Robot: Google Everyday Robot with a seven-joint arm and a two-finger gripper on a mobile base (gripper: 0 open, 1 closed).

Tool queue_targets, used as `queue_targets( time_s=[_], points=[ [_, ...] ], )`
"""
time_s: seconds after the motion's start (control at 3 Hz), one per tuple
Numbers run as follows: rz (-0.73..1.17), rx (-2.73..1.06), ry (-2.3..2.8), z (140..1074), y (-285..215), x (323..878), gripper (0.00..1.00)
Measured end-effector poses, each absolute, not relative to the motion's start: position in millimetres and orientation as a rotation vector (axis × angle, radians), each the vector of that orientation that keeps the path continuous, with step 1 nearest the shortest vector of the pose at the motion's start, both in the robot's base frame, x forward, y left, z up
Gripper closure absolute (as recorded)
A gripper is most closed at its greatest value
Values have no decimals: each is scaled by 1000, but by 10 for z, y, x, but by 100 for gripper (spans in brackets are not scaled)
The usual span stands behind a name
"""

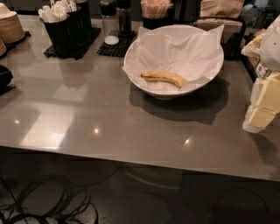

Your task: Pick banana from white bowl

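Note:
The banana point(164, 77) is small, yellow and brown-bruised. It lies on its side in the front part of the white bowl point(154, 87), on the crinkled white paper point(179, 50) that lines it. The bowl stands at the back centre-right of the grey table point(87, 118). My gripper point(262, 105) shows as pale yellow and white blocks at the right edge of the view. It is to the right of the bowl and a little nearer, above the table, apart from both bowl and banana.
A stack of tan plates point(9, 26) stands at the back left. Black holders with white utensils point(61, 26), shakers point(114, 19), a stick holder point(155, 9) and brown paper bags point(221, 8) line the back edge. Cables point(43, 205) lie on the floor below the front edge.

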State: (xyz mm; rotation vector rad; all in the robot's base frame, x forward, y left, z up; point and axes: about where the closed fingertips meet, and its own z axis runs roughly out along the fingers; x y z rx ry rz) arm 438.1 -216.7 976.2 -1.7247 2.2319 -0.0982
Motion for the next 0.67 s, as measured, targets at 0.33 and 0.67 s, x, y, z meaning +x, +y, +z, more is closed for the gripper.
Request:
queue_targets(
  time_s=[0.33,0.67],
  points=[
    [-101,-1722,2226,9775,-2162,4391,0],
    [-62,-1742,2145,9847,-2051,4632,0]
  ],
)
